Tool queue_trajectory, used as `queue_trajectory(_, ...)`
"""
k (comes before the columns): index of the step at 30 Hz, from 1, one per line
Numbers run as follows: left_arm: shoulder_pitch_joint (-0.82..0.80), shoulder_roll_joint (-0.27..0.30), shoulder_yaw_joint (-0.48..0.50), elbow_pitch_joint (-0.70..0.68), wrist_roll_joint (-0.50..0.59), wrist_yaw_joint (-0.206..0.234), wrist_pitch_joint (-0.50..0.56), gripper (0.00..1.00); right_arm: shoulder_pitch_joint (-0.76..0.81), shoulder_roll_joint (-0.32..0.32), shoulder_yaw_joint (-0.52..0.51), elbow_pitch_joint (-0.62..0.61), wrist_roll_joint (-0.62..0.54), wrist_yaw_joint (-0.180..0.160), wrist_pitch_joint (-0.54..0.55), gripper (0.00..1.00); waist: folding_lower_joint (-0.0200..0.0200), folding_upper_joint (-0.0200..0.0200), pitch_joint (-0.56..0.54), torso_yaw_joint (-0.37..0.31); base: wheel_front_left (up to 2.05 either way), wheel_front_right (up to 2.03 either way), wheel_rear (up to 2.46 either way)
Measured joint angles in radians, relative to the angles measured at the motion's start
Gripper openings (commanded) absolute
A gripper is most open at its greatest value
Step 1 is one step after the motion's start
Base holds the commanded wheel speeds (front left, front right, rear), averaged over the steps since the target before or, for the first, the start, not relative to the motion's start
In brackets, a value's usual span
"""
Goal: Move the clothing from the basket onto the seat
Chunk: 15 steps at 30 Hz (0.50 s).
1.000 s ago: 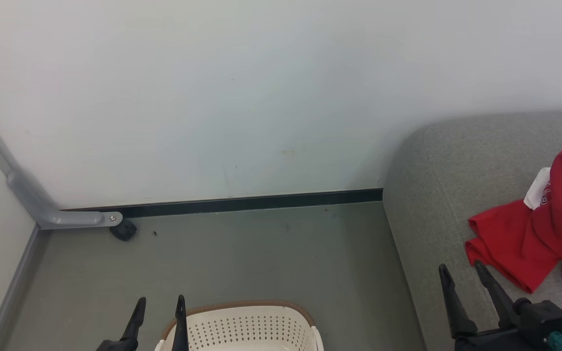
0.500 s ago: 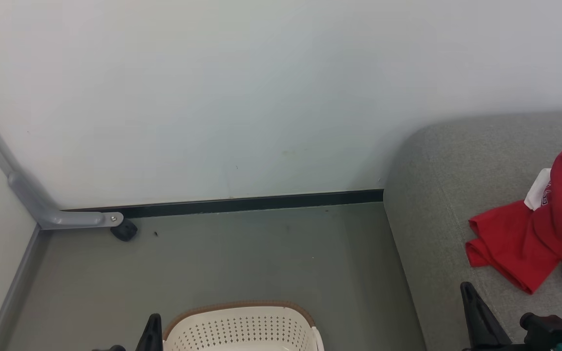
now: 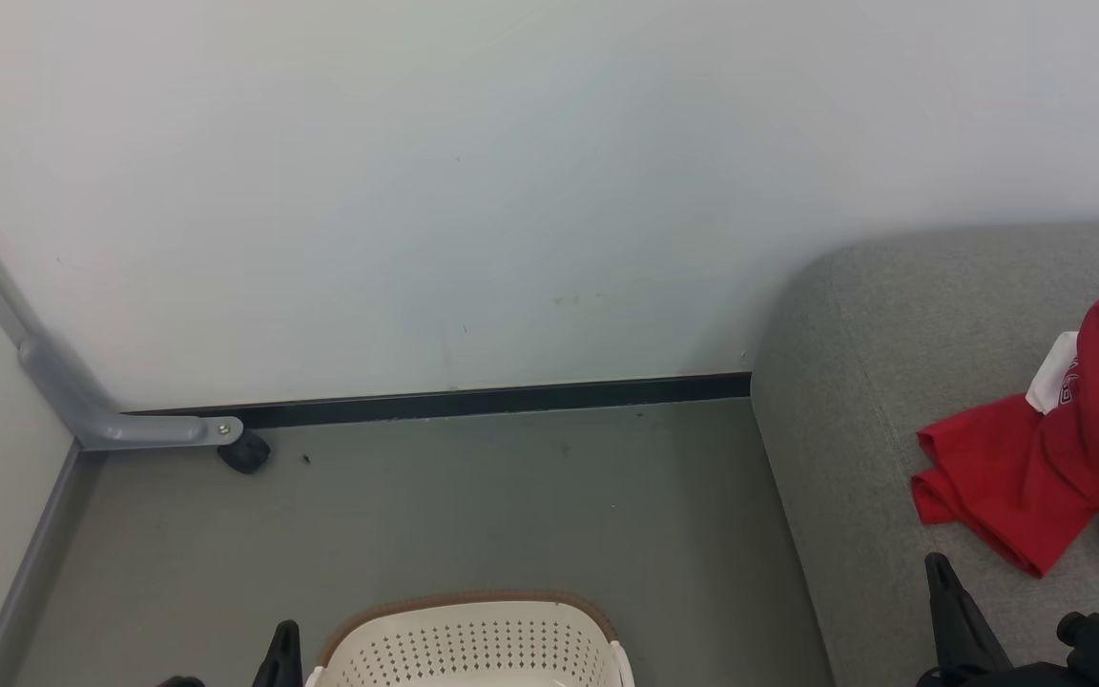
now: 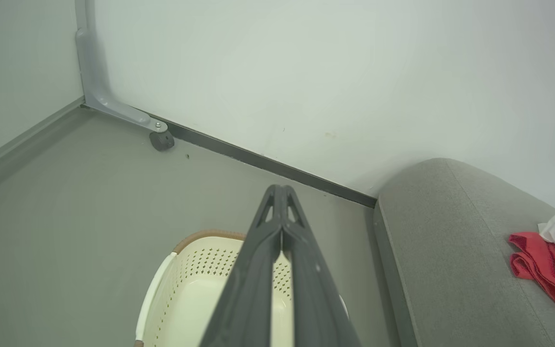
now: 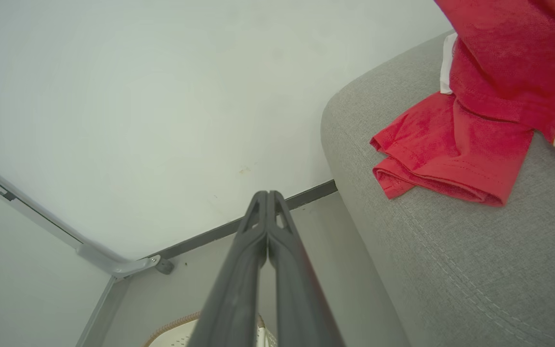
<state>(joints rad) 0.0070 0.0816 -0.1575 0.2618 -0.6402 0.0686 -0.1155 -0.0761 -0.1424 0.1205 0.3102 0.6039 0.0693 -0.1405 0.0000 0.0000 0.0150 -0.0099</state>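
basket: cream, brown-rimmed, upright | seat: grey, beside basket | clothing: red, crumpled on seat

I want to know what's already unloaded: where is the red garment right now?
The red garment lies crumpled on the seat, at the right edge of the head view, just ahead of the right gripper and right of the basket.

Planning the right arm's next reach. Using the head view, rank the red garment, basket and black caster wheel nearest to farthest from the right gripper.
1. Red garment, on the seat just beyond the right gripper.
2. Basket, on the floor to its left.
3. Black caster wheel, far left by the wall.
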Motion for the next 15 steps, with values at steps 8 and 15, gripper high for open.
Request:
queue_trajectory(8,-0.003,-0.007,0.027,0.004,-0.109,-0.018,0.027,0.00,0.000,0.011,-0.028,0.000,0.109,0.001,0.031,0.00,0.0000,0.0000,-0.002,0.001,0.00,0.00,0.00)
queue_trajectory(15,-0.009,-0.011,0.052,0.010,-0.192,-0.043,0.049,0.00,-0.001,0.020,-0.052,0.000,0.202,0.007,0.053,0.00,0.0000,0.0000,-0.003,0.002,0.00,0.00,0.00)
